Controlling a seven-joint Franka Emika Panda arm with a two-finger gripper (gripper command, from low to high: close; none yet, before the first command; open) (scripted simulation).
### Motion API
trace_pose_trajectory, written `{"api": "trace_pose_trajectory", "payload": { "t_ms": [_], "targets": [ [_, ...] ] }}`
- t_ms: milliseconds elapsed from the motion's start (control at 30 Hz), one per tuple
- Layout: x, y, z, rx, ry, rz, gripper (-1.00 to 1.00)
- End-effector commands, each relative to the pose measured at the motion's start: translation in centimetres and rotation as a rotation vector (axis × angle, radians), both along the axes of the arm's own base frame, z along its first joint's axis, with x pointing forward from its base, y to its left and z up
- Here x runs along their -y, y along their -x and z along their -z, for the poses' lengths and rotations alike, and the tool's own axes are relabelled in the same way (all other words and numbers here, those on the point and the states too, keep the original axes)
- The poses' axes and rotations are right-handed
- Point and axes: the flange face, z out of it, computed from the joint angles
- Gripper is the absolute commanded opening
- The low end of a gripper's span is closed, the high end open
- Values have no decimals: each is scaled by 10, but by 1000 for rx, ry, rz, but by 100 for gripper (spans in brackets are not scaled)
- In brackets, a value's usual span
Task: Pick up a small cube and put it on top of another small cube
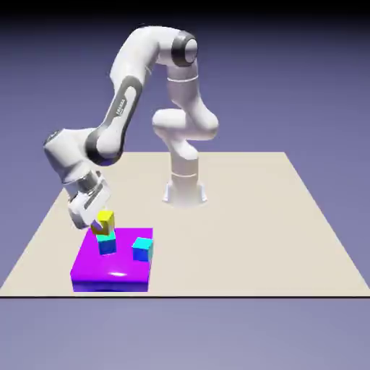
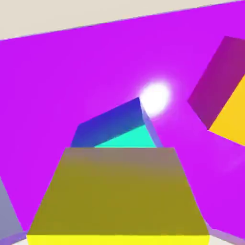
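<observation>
Jaws hold the yellow cube [image 1: 106, 221] between them, and we see it over the rear cyan cube [image 1: 107, 244]; we cannot tell whether they touch. The purple block [image 1: 112, 267] reaches close to the worktop's [image 1: 238, 246] near edge. We have open room toward the exterior view's right. Dark lettering [image 1: 121, 108] marks the arm [image 1: 128, 94], too small for us to read.

The small bright yellow cube [image 1: 106, 221] is held over a cyan cube [image 1: 107, 244].
</observation>
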Motion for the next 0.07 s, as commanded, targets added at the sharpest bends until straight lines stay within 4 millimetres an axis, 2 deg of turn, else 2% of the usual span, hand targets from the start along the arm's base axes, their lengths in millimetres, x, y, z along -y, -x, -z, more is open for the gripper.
{"api": "trace_pose_trajectory", "payload": {
  "t_ms": [0, 33],
  "targets": [
    [0, 0, 0, -2, 1, -1, 100],
    [0, 0, 0, -2, 1, -1, 100]
  ]
}}
